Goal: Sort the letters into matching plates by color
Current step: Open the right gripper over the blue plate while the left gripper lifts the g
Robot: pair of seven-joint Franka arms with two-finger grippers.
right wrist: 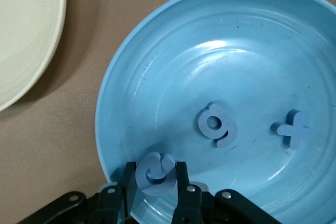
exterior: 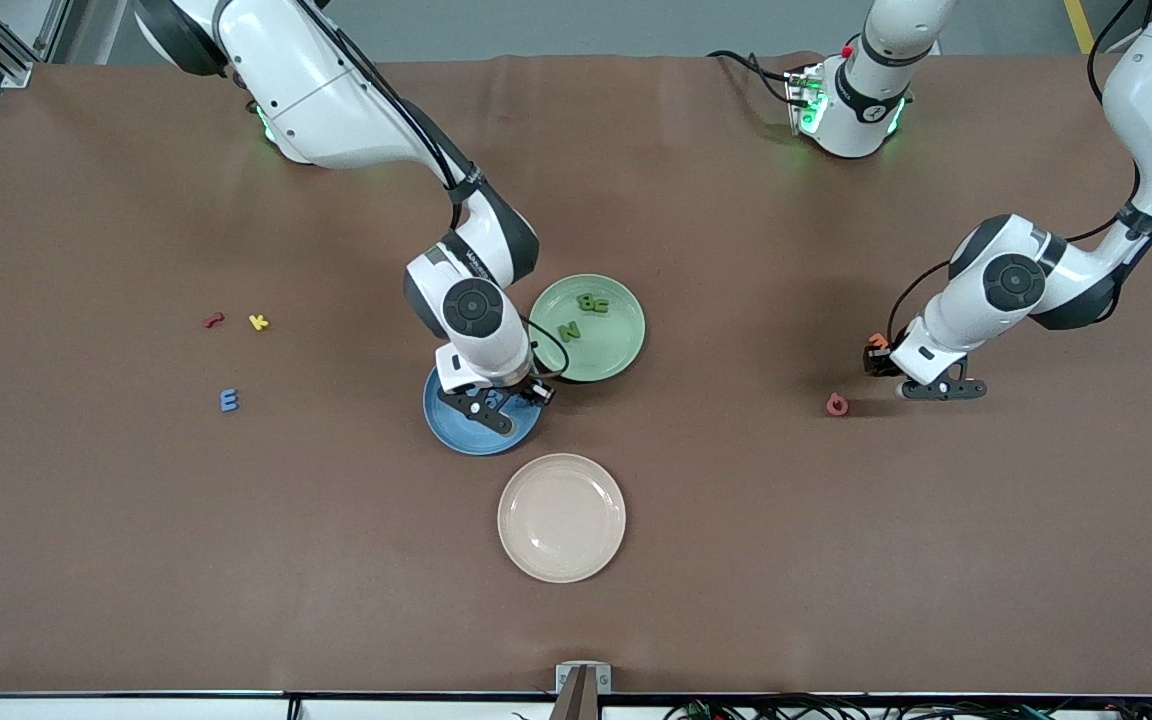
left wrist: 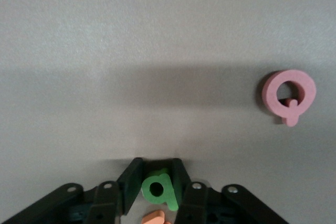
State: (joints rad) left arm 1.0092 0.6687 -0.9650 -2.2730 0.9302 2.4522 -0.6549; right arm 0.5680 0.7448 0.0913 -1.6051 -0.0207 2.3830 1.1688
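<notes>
While the right gripper hangs low over the blue plate with its fingers pinched on a blue letter, the sound move is to spread them only once that letter sits over the plate's floor, clear of the rim, and away from the two blue letters already lying inside. The left gripper, low over the table toward the left arm's end, is closed on a green letter; it should lift straight up before carrying it to the green plate, so as not to nudge the pink letter near it. An orange letter is cut off at the frame edge. One blue letter waits near the right arm's edge. From the front, the right arm hides much of the blue plate.
</notes>
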